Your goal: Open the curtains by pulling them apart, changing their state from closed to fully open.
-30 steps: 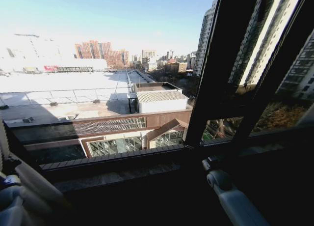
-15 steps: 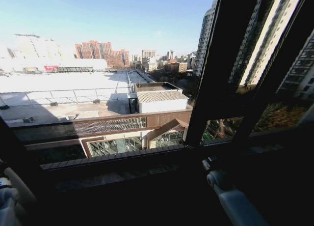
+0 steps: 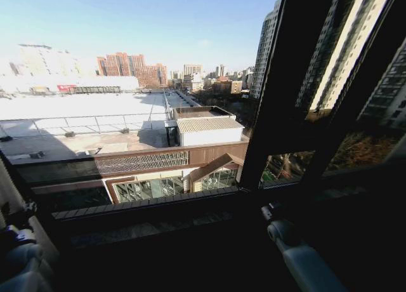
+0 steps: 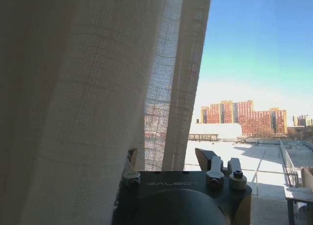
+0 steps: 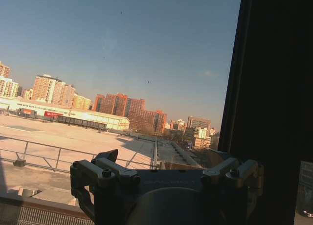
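Observation:
The curtains, sheer cream pleated fabric, hang close in front of the left wrist camera and cover most of that view. Their free edge falls just beyond my left gripper, which is open; I cannot tell whether the fabric touches the fingers. In the head view my left arm sits low at the left edge of the window. My right gripper is open with nothing between its fingers and faces the bare glass, with my right arm at the lower right.
A wide window pane looks out on rooftops and towers. Dark window frame bars run up the right side and also show in the right wrist view. A dark sill runs below.
My left arm has shifted in from the left edge of the head view and shows more there than a second ago. The right arm has not moved.

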{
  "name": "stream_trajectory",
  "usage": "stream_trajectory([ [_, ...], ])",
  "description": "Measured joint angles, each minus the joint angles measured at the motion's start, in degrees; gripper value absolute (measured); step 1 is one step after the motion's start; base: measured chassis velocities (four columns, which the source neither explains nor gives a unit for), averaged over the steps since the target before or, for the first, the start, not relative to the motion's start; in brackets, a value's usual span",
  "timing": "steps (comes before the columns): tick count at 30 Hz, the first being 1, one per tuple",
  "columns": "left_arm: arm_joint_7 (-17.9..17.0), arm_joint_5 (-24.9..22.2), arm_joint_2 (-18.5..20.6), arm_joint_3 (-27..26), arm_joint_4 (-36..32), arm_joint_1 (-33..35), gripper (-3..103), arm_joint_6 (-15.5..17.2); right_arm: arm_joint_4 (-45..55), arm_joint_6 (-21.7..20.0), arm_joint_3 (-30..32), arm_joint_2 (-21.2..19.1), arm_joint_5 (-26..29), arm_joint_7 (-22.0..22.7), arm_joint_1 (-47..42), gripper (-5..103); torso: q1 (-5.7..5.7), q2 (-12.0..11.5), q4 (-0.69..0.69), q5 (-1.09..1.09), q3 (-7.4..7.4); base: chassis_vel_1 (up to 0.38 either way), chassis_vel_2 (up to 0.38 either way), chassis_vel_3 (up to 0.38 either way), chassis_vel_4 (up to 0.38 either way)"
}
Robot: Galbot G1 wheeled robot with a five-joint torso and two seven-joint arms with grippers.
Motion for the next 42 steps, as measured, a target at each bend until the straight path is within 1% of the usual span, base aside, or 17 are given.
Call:
stream_trajectory([
  [1,-0.14,0.36,-1.47,0.47,-1.63,0.67,69,0.00,0.00,0.00,0.00,0.00,0.00,0.00,0.00,100,0.00,0.00,0.00,0.00,0.00,0.000,0.000,0.000,0.000],
  [2,-0.14,0.36,-1.47,0.47,-1.63,0.67,69,0.00,0.00,0.00,0.00,0.00,0.00,0.00,0.00,100,0.00,0.00,0.00,0.00,0.00,0.000,0.000,0.000,0.000],
  [6,-0.62,2.47,-5.97,1.94,-7.01,3.21,90,0.00,0.00,0.00,0.00,0.00,0.00,0.00,0.00,100,0.00,0.00,-0.01,0.01,0.00,0.000,0.000,0.000,0.000],
  [8,-0.65,3.12,-6.95,2.35,-8.33,4.00,90,-0.15,0.00,0.00,0.00,0.00,0.00,0.00,0.00,100,0.00,0.00,-0.01,0.01,0.00,0.000,0.000,0.000,0.000],
  [10,-0.66,4.20,-8.53,3.30,-10.66,5.59,98,-0.70,0.00,0.00,0.00,0.00,0.00,0.00,0.00,100,0.00,0.00,0.00,0.01,0.00,0.000,0.000,0.000,0.000],
  [11,-0.58,4.80,-9.37,3.93,-12.01,6.62,100,-1.21,0.00,0.00,0.00,0.00,0.00,0.00,0.00,100,0.00,0.00,0.00,0.00,0.00,0.000,0.000,0.000,0.000],
  [12,-0.41,5.30,-10.20,4.72,-13.58,7.78,100,-1.87,0.00,0.00,0.00,0.00,0.00,0.00,0.00,100,0.00,0.00,0.01,0.01,0.00,0.000,0.000,0.000,0.000],
  [16,-0.30,5.56,-11.28,5.93,-16.34,9.61,100,-2.55,0.00,0.00,0.00,0.00,0.00,0.00,0.00,100,0.00,0.00,0.00,0.01,0.00,0.000,0.000,0.000,0.000],
  [22,-0.44,6.26,-13.49,8.32,-22.78,13.83,100,-3.92,0.00,0.00,0.00,0.00,0.00,0.00,0.00,100,0.00,0.00,0.00,0.01,0.00,0.000,0.000,0.000,0.000],
  [30,-0.95,7.28,-14.97,8.76,-24.98,16.70,100,-5.76,-0.01,0.00,0.00,0.00,0.00,0.00,0.00,100,0.00,0.00,0.00,0.00,0.00,0.000,0.000,0.000,0.000],
  [33,-0.50,7.20,-15.02,8.72,-25.11,17.18,100,-6.43,0.00,0.00,0.00,0.00,0.00,0.00,0.00,100,0.00,0.00,0.00,0.00,0.00,0.000,0.000,0.000,0.000],
  [34,0.93,6.78,-15.02,8.50,-25.11,17.48,100,-7.23,0.00,0.00,0.00,0.00,0.00,0.00,0.00,100,0.00,0.00,0.00,0.00,0.00,0.000,0.000,0.000,0.000],
  [36,6.45,4.57,-14.78,7.28,-24.37,17.77,100,-9.22,0.00,0.00,0.00,0.00,0.00,0.00,0.00,100,0.00,0.00,0.00,0.00,0.00,0.000,0.000,0.000,0.000],
  [38,11.68,0.57,-14.47,6.24,-23.64,17.95,100,-10.02,0.00,0.00,0.00,0.00,0.00,0.00,0.00,100,0.00,0.00,0.00,0.00,0.00,0.000,0.000,0.000,0.000],
  [39,11.68,0.57,-14.47,6.24,-23.64,17.95,100,-10.02,0.00,0.00,0.00,0.00,0.00,0.00,0.00,100,0.00,0.00,0.00,0.00,0.00,0.000,0.000,0.000,0.000],
  [41,14.69,-3.37,-14.63,5.72,-23.63,18.12,100,-9.39,0.00,0.00,0.00,0.00,0.00,0.00,0.00,100,0.00,0.00,0.00,0.00,0.00,0.000,0.000,0.000,0.000],
  [42,15.61,-4.74,-14.92,5.61,-23.84,18.21,100,-8.37,0.00,0.00,0.00,0.00,0.00,0.00,0.00,100,0.00,0.00,0.00,-0.01,0.00,0.000,0.000,0.000,0.000],
])
